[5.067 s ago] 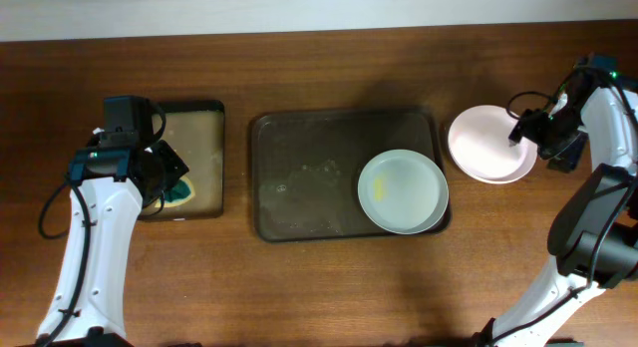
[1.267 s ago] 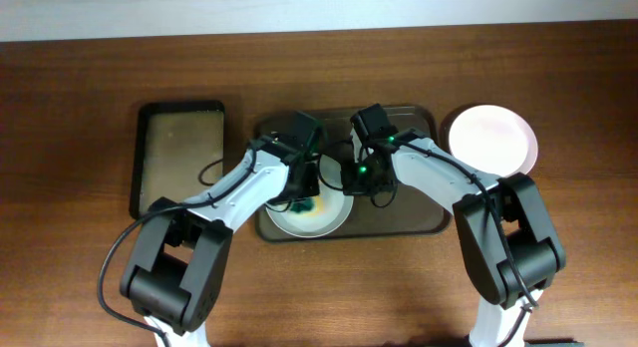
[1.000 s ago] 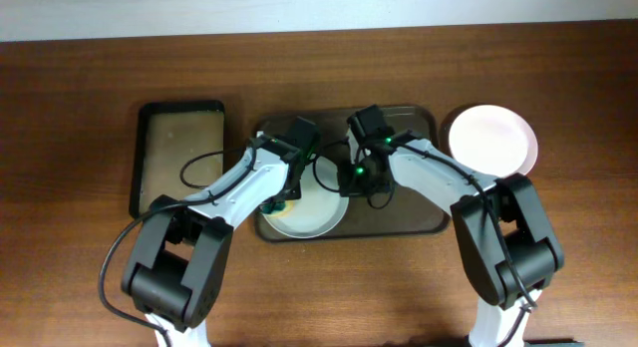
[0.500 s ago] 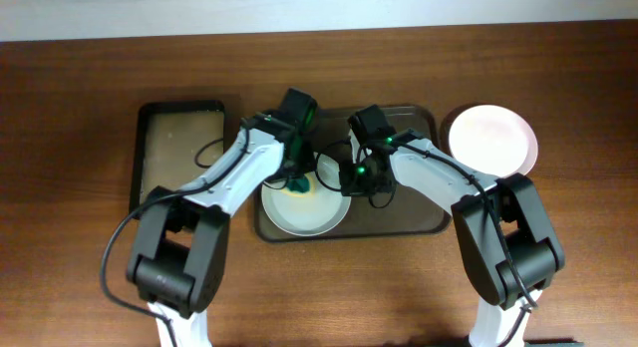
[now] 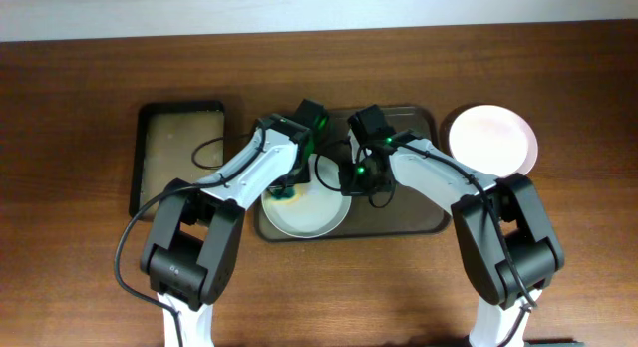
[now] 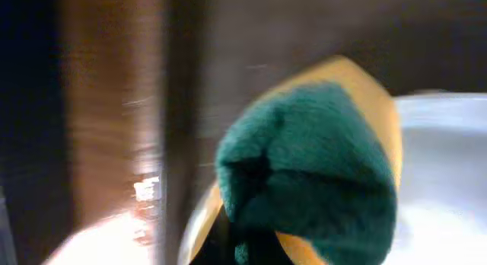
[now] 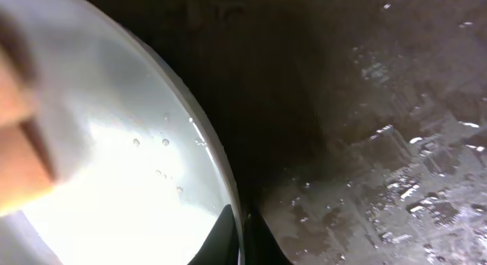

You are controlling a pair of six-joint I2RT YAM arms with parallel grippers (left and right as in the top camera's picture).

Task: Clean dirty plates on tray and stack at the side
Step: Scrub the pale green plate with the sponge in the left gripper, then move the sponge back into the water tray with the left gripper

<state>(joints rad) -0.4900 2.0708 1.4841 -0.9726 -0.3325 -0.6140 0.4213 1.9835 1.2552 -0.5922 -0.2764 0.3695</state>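
The table (image 5: pixel 90 267) is dark wood and runs under everything. At its centre lies the brown tray (image 5: pixel 409 202), its bare right half wet and glistening in my right wrist view (image 7: pixel 396 166). At 9 o'clock from it, just apart, sits the narrower black tray (image 5: pixel 179 158) with a tan inside.

Off the brown tray's 2 o'clock corner, on the bare wood, rests a white side plate (image 5: pixel 492 138). From above I cannot tell whether another lies under it.

The plate (image 5: pixel 309 209) I am working on sits in the left half of the brown tray, toward 7 o'clock. Its lower edge reaches the tray's front rim. In the right wrist view it shows as a bright white surface with a few droplets (image 7: pixel 129 181).

My right gripper (image 5: pixel 351 183) is at the plate's 2 o'clock edge. The wrist view shows my two fingertips clamped on the raised rim, one on either side (image 7: pixel 242 236).

My left gripper (image 5: pixel 289 179) is at the plate's 10 o'clock edge, clenched on a green and yellow sponge (image 6: pixel 312 174). Overhead, a corner of it (image 5: pixel 282 191) peeks out over the white. The left wrist view is blurred, so I cannot tell whether the sponge touches the plate.
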